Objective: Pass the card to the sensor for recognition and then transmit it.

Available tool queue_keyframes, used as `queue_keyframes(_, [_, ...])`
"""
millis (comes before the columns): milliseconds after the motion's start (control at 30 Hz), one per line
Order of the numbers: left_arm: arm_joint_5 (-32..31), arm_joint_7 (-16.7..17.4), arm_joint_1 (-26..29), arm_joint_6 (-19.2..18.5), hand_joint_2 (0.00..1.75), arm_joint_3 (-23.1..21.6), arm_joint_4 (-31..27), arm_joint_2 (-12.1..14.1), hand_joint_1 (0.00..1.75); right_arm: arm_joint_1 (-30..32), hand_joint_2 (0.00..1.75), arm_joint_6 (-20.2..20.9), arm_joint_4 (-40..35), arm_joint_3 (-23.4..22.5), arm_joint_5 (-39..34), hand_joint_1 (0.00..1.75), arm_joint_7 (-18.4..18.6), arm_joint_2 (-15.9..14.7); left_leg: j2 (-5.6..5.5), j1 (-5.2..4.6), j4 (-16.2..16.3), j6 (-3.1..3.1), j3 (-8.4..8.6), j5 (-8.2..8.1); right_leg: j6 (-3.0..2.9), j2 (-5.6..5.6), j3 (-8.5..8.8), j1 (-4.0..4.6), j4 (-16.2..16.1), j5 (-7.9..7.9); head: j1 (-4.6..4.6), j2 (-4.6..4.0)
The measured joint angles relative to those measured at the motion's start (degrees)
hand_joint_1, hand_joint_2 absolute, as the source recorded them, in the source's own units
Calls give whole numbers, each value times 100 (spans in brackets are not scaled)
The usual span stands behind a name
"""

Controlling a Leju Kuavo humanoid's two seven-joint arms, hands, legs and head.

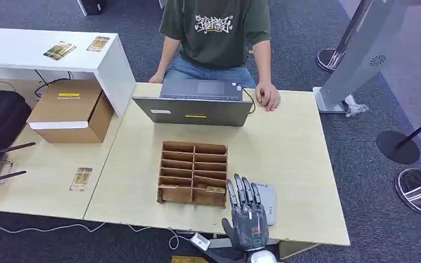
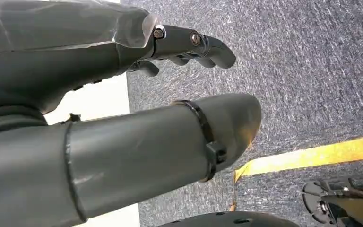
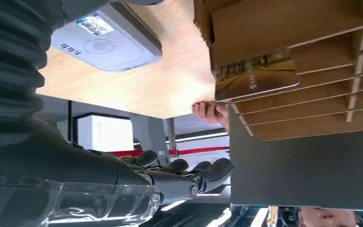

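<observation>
- The right hand [image 1: 246, 216] is up above the near edge of the light wooden surface [image 1: 285, 148], with its fingers [image 1: 240, 190] straight, spread apart and holding nothing.
- It floats just over the sensor [image 1: 267, 200], a flat grey-white pad that lies on the surface right beside the cardboard box.
- The cardboard box [image 1: 193, 172] is cut into many small slots and sits near the middle of the surface.
- In the right wrist view, a shiny gold card [image 3: 255, 78] stands in one slot at the near right corner of the box, close to the sensor [image 3: 108, 42].
- Another card [image 1: 81, 178] lies flat on the surface, well to the left of the box.
- Two more cards [image 1: 60, 50] lie on a white shelf [image 1: 44, 52] at the far left.
- The left hand [image 2: 123, 142] hangs down over grey carpet and a yellow floor line [image 2: 312, 156]. Its fingers are a little bent and apart, and it holds nothing.
- A grey laptop [image 1: 197, 104] sits behind the box, facing a person in a dark green shirt [image 1: 214, 30].
- The person's hand [image 1: 268, 96] rests on the surface next to the laptop.
- A brown carton [image 1: 71, 112] sits at the left.
</observation>
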Motion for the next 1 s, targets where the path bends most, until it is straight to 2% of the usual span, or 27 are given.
queue_keyframes(200, [-20,-18,-2,-31,0,0,0,0,0,-181,175,7,140,109,-11,0,-212,39,0,0,0,0,0,0,0,0,0,0,0,0,0,0])
queue_keyframes(533, [-50,-50,-1,-37,0,0,0,9,0,-600,175,302,463,192,-15,0,-500,249,-1,0,0,0,0,0,0,0,1,0,1,0,0,0])
queue_keyframes(1000, [-192,-94,0,-138,0,0,0,31,0,-741,175,573,605,173,-31,0,-343,365,-1,0,0,0,0,0,0,0,1,0,1,0,0,0])
